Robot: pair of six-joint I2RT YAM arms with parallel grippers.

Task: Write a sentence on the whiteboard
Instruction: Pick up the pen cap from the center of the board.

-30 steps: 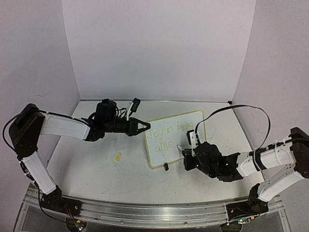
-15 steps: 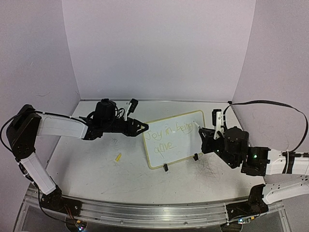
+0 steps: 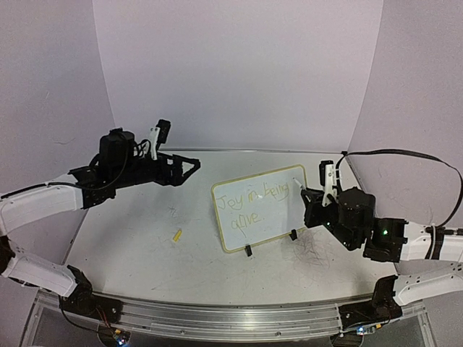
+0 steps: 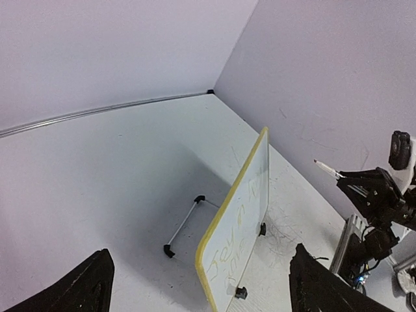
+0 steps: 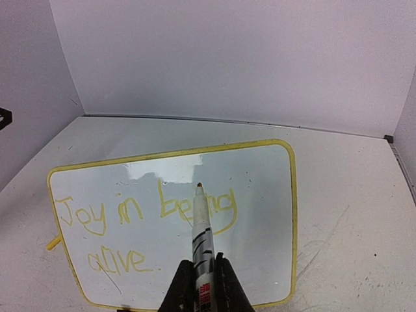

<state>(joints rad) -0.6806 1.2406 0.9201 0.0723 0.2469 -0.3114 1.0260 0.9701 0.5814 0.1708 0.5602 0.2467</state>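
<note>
Your right claw (image 5: 203, 290) is clenched on the pen (image 5: 199, 221), at 3 o'clock of the whiteboard (image 3: 281, 217), with the pen tip clear of the surface. The whiteboard stands tilted on its clip feet mid-tabletop (image 3: 130, 260), and the sentence (image 3: 253, 204) runs across it in two lines. Your left claw (image 3: 189, 170) hangs released, grasping nothing, at the board's 10 o'clock and well apart from it.

Top external: high at 6 o'clock, facing 12. Wrist views: lower, nearer. All three share the whiteboard (image 3: 278, 217).
</note>
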